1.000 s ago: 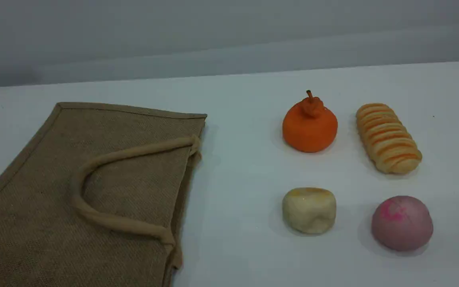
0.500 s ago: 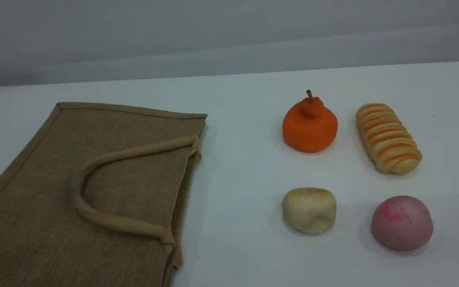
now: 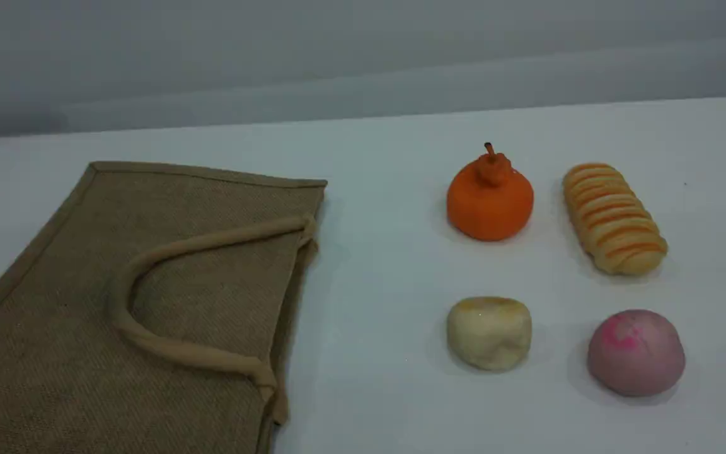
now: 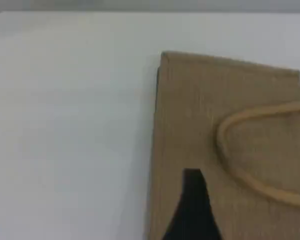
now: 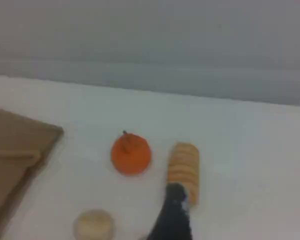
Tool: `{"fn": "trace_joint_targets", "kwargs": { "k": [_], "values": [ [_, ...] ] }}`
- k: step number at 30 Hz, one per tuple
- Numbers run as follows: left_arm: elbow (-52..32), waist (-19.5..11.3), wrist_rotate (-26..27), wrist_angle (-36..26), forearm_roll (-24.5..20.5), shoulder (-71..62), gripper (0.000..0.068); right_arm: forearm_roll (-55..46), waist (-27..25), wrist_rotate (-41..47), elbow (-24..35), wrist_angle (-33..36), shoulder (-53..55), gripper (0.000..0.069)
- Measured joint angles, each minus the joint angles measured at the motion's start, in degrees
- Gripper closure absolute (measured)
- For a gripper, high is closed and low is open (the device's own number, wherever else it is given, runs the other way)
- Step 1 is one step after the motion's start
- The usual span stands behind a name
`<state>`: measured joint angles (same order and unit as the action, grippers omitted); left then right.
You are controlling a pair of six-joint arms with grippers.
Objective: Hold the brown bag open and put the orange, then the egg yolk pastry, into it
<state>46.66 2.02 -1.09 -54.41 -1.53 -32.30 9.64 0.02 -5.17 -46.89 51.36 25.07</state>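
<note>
The bag (image 3: 130, 302) lies flat and folded at about 8 o'clock on the table (image 3: 375, 265), its mouth edge facing right and one rope handle (image 3: 149, 261) curved across its upper face. The orange (image 3: 489, 198) sits at 2 o'clock, stem up, with the loaf (image 3: 612, 217) just beside it on the right. Below the orange, at 4 o'clock, rests the pastry (image 3: 489, 332), and the bun (image 3: 636, 352) (pink, dome-shaped) sits to its right. All four foods stand apart from one another and well apart from the bag.

Neither arm shows in the scene view. The left gripper (image 4: 192, 210) hangs above the bag, only one dark fingertip visible, its jaws spread wide with nothing between them. The right gripper (image 5: 172, 215) hovers above the table with its tip showing near the loaf's near end, jaws likewise wide apart and empty.
</note>
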Motion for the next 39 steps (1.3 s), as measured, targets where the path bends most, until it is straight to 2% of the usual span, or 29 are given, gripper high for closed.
{"fn": "trace_joint_targets", "kwargs": {
  "k": [3,8,18,25,29,35,39],
  "values": [
    [3.5,0.0,0.0,2.7,-0.4,-5.8,0.0179,0.3,0.0,0.0,-3.3,-2.7,4.9,0.012],
    [8.5,0.0,0.1,3.2,-0.3,-15.8,0.0179,0.3,0.0,0.0,-7.2,-5.2,12.7,0.012],
    [14.6,0.0,-1.0,7.6,0.2,-35.2,0.0179,0.3,0.0,-1.0,-11.8,-7.8,28.0,0.012],
    [18.1,0.0,-1.0,9.1,0.8,-47.0,0.0179,0.3,0.0,-1.1,-12.4,-10.6,35.4,0.012],
    [18.7,0.0,-1.2,9.6,3.4,-52.5,0.0179,0.3,0.0,-1.4,-12.4,-11.5,37.6,0.012],
    [18.7,0.1,-1.1,10.5,3.7,-58.7,0.0179,0.3,0.0,-1.4,-12.4,-12.8,38.5,0.012],
    [18.7,2.0,-1.1,11.9,4.7,-62.7,0.0179,0.3,0.0,-1.4,-12.4,-13.1,38.5,0.012]
  ]
}}
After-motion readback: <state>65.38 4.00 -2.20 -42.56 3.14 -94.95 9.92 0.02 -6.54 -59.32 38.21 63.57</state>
